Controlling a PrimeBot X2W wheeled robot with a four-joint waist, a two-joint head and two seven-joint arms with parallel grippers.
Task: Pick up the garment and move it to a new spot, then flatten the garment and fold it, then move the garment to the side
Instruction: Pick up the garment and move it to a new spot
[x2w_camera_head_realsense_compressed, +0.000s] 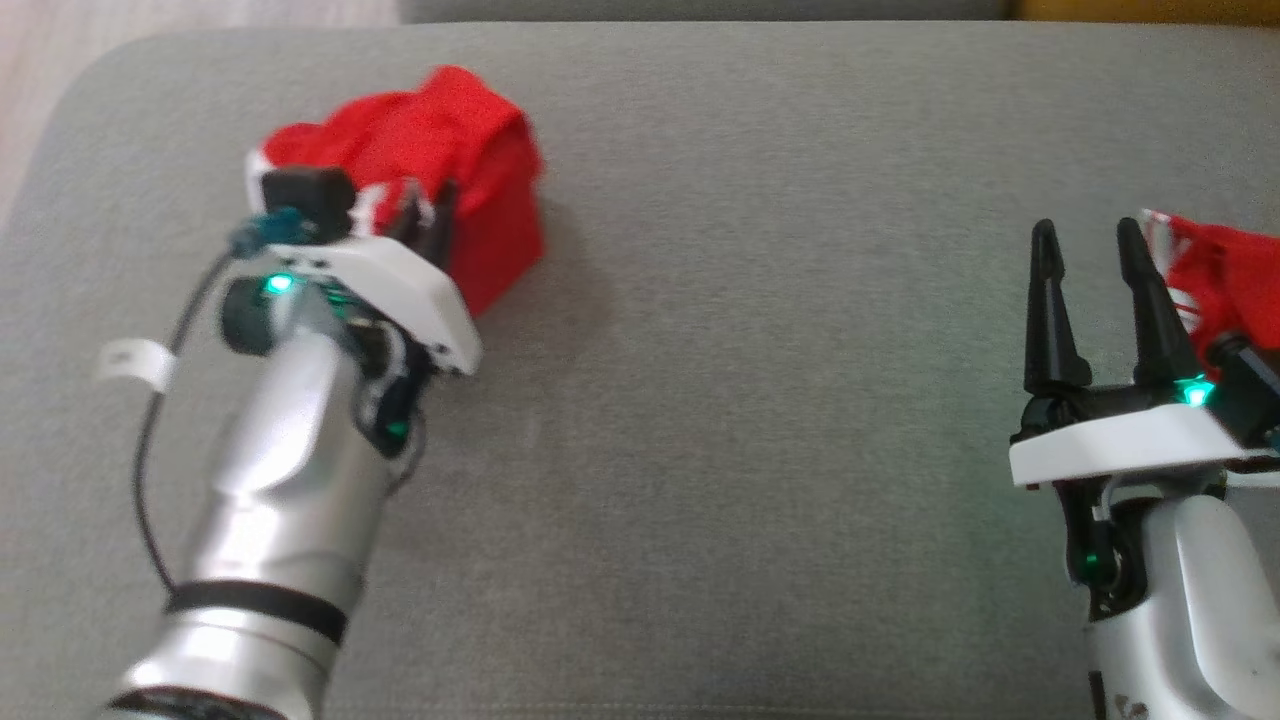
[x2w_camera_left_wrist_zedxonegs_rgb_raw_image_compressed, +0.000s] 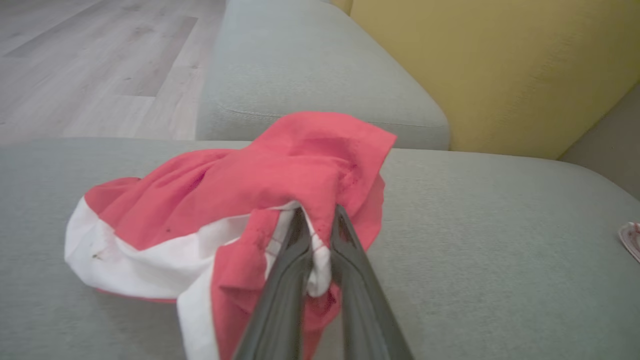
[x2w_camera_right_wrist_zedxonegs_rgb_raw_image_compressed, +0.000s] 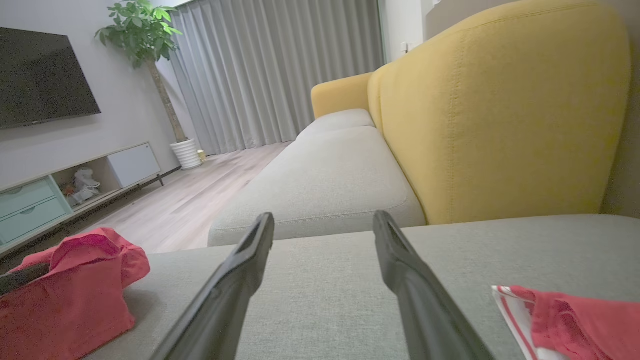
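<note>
The garment (x2w_camera_head_realsense_compressed: 450, 160) is red with a white band and stands bunched on the far left of the grey seat cushion (x2w_camera_head_realsense_compressed: 760, 420). My left gripper (x2w_camera_head_realsense_compressed: 428, 212) is shut on it. In the left wrist view its fingers (x2w_camera_left_wrist_zedxonegs_rgb_raw_image_compressed: 345, 250) pinch a fold of red and white cloth (x2w_camera_left_wrist_zedxonegs_rgb_raw_image_compressed: 280, 175), and the rest droops to the cushion. My right gripper (x2w_camera_head_realsense_compressed: 1088, 235) stands open at the right with nothing between its fingers (x2w_camera_right_wrist_zedxonegs_rgb_raw_image_compressed: 240, 280). From the right wrist view the garment (x2w_camera_right_wrist_zedxonegs_rgb_raw_image_compressed: 75, 290) sits at the far left.
A second red cloth with white stripes (x2w_camera_head_realsense_compressed: 1228, 270) lies just right of my right gripper, also seen low on the cushion (x2w_camera_right_wrist_zedxonegs_rgb_raw_image_compressed: 575, 320). A yellow backrest (x2w_camera_right_wrist_zedxonegs_rgb_raw_image_compressed: 500, 125) borders the seat. Another grey cushion (x2w_camera_right_wrist_zedxonegs_rgb_raw_image_compressed: 325, 190) and wooden floor (x2w_camera_left_wrist_zedxonegs_rgb_raw_image_compressed: 75, 65) lie beyond.
</note>
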